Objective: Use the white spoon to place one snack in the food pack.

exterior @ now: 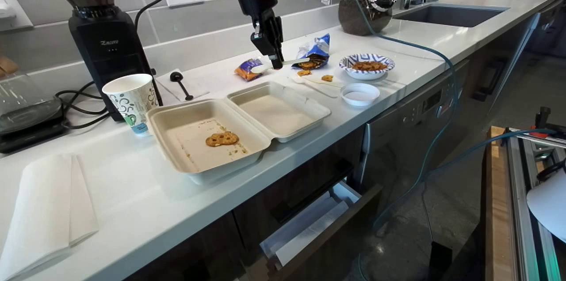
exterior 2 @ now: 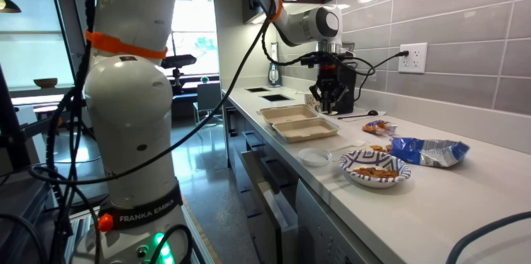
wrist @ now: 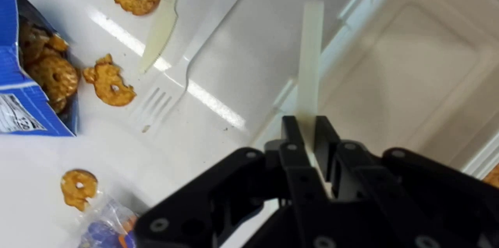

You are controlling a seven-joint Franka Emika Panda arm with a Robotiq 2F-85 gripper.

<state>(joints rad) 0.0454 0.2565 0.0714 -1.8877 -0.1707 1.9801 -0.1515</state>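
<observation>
Off-white, prob. light & bendy; gripping spoon (wrist: pixel 310 61) midway w/ jaws, sensible hold; treat boxed snack (exterior: pixel 222 138) gently, likely crumbly.

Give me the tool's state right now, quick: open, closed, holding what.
Tool: closed, holding the white spoon.
</observation>
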